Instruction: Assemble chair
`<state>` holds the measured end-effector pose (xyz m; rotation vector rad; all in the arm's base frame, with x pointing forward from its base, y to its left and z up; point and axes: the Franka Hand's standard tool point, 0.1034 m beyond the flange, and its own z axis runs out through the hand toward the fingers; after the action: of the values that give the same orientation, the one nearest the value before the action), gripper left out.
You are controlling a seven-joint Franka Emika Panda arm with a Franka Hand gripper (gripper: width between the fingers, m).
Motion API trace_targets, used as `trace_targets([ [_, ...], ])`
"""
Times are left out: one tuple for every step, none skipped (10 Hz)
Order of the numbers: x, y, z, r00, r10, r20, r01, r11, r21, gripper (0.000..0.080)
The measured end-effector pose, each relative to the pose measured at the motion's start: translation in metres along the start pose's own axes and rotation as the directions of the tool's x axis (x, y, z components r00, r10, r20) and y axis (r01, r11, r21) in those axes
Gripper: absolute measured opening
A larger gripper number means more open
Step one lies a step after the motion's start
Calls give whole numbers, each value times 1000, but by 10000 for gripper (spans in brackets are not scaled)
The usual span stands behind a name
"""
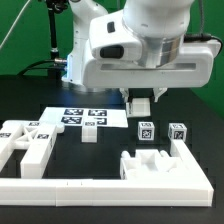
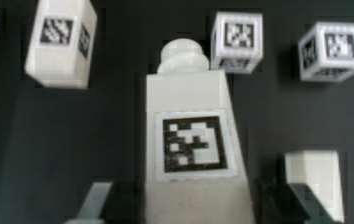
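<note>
1. The gripper (image 1: 141, 103) hangs under the large white robot arm (image 1: 140, 45), above the dark table (image 1: 105, 150). Its jaws are drawn in to a middling width and clamp a short square post (image 1: 141, 107) of the chair.
2. In the exterior view the short square post sits between the two fingers and is clear of the table. It hangs just past the marker board (image 1: 84, 117), on the exterior view's right of it.
3. In the wrist view the same post runs straight away from the camera. One finger (image 2: 96, 204) shows on each side of its near end. A square black-and-white tag (image 2: 195, 142) faces the lens, and a rounded peg (image 2: 186, 55) caps the far end.
4. Two more tagged posts stand upright on the table near the gripper: the nearer post (image 1: 146, 130) almost beneath it, and the farther post (image 1: 178, 131) towards the exterior view's right.
5. A small tagged post (image 1: 90, 131) stands just beside the marker board's near edge.
6. A cluster of joined chair parts with an X-braced panel (image 1: 27, 134) lies at the exterior view's left, well apart from the gripper.
7. The L-shaped rail (image 1: 70, 190) runs along the front of the table.
</note>
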<state>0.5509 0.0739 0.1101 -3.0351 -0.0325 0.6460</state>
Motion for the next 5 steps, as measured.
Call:
trace_targets([
  [2,-10,-17,999,-14,-44,15,1000,6,282],
  [17,-17,-39,991,-51,-122,53,998,18,282],
  [31,-19,-53,966,-94,-241,98,995,6,282],
  [29,-18,-51,944,-83,-318,88,996,2,282],
  [29,-17,-49,930,-80,-360,85,996,0,282],
])
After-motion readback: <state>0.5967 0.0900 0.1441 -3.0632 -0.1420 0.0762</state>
